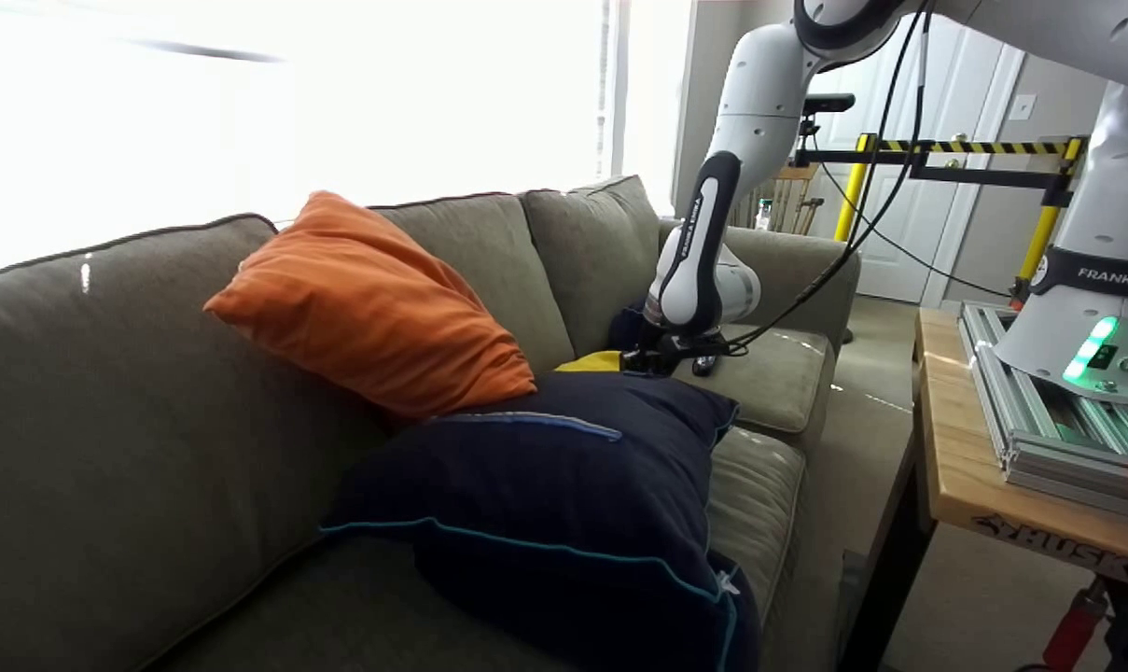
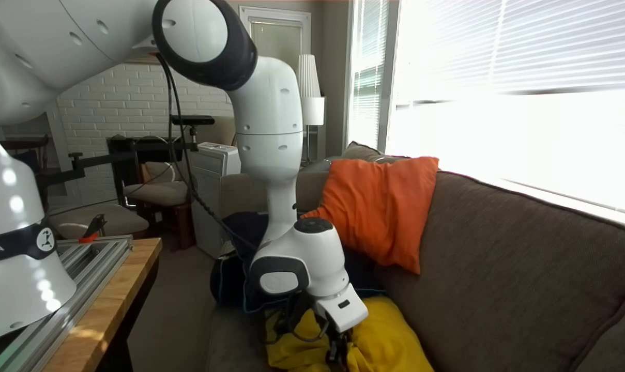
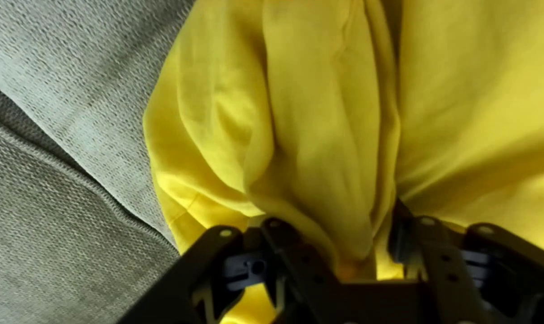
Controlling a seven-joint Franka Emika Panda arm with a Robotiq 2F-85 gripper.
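In the wrist view, the gripper [image 3: 338, 220] comes in from the bottom edge, its fingertips down in the yellow pillow [image 3: 478, 99]. Its 2 fingers stand partway apart, with a bunched fold of yellow cloth between them; I cannot tell whether they are squeezing it. The rest of the yellow pillow spreads ahead of the fingertips and off to their right, while the sofa [image 3: 74, 243], with a piped seam, lies to their left.

In an exterior view, the gripper sits behind the far edge of the navy pillow [image 1: 564, 467]. A strip of the yellow pillow shows just left of it. The orange pillow [image 1: 368, 308] leans on the sofa back, farther left and nearer the camera than the gripper. The wooden workbench [image 1: 965, 448], carrying the arm's base [image 1: 1039, 336], stands well apart to its right.

In an exterior view, the gripper points down at the yellow pillow, which extends to either side of it. Behind the gripper lies the navy pillow, partly hidden by the arm [image 2: 268, 103], and higher up the orange pillow. The floor lamp [image 2: 312, 111] stands far behind it, and the blinds [image 2: 550, 46] hang to its upper right.
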